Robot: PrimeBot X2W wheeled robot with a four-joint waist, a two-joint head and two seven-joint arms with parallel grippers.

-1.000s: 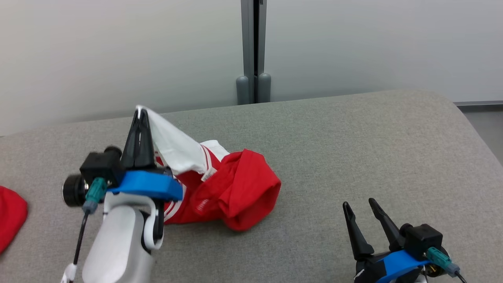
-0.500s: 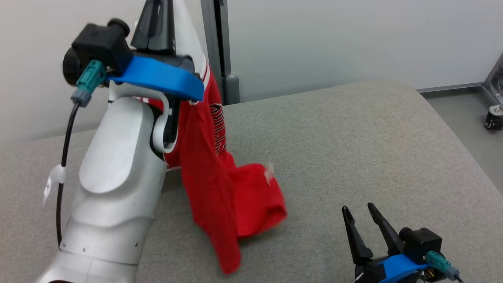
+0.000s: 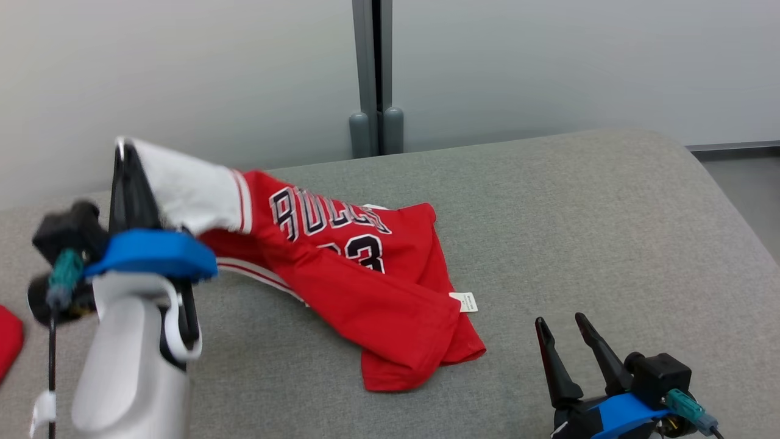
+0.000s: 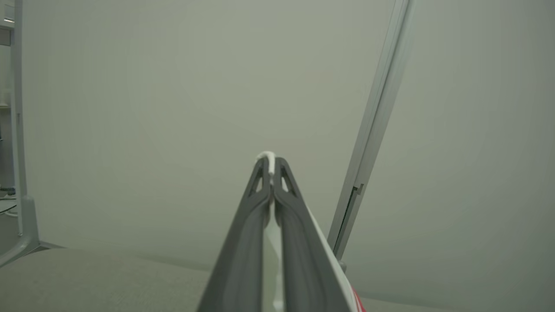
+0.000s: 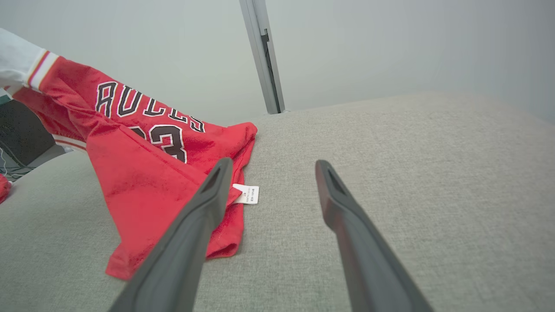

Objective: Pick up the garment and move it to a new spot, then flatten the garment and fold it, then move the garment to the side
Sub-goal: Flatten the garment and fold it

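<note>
The garment (image 3: 365,268) is a red jersey with a white sleeve, black lettering and the number 23. It lies spread and creased on the grey padded surface (image 3: 579,213), its left end lifted. My left gripper (image 3: 122,152) is shut on the white end, held up above the surface at the left. In the left wrist view the gripper (image 4: 269,162) pinches a sliver of white cloth (image 4: 267,154) at its tips. My right gripper (image 3: 560,329) stands open and holds nothing at the lower right, just right of the jersey's hem. The right wrist view shows the right gripper (image 5: 271,167) open beside the jersey (image 5: 143,173).
Another red cloth (image 3: 9,341) lies at the far left edge of the surface. A pale wall with a grey post (image 3: 372,79) runs behind. The surface rounds off to the right, with floor (image 3: 749,177) beyond. A white tag (image 3: 464,301) sticks out of the jersey.
The left arm lifted the bunched jersey high, then came down to the left; the jersey now lies stretched out with its lettering up. The camera shifted. The right gripper stayed put.
</note>
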